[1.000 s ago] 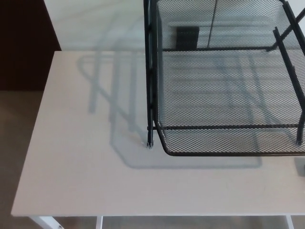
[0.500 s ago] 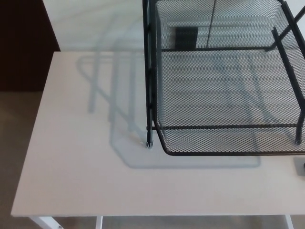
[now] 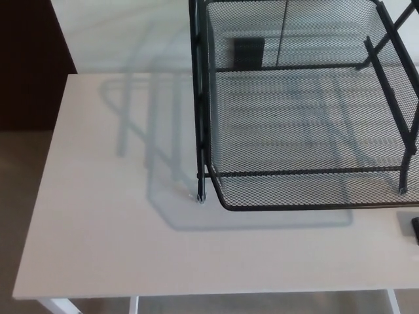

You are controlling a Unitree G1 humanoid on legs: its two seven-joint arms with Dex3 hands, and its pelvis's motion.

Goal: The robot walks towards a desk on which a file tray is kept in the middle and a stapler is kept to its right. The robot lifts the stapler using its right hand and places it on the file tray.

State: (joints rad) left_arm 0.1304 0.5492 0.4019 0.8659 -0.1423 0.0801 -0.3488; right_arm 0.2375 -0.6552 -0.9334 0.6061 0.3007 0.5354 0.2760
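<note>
A black wire-mesh file tray (image 3: 288, 206) fills the upper right of the frame, standing on a pale wood-grain counter (image 3: 98, 229) seen from above. Its upright posts run down the left side to a small foot (image 3: 200, 198) touching the counter near the middle of the frame. The tray's rounded front rim lies across the centre right, and its far right side is cut by the picture's edge. The mesh basket is empty. Through the mesh at the top, a dark rectangular patch (image 3: 249, 52) can be made out beyond the counter, too indistinct to identify. The tray's grey shadow (image 3: 150, 163) stretches leftward over the counter's bare surface. At the right edge of the frame, just below the tray's near right corner and apart from it, a dark object (image 3: 415, 230) lies on the counter. Only a sliver shows, too little to say whether it is the stapler. Neither robot hand appears in the frame, so whether either is open, closed or gripping anything cannot be told. Tan floor (image 3: 19, 196) runs along the left side, a dark brown panel (image 3: 29, 65) fills the upper left corner, and a white counter leg (image 3: 62, 305) shows at the lower left.
</note>
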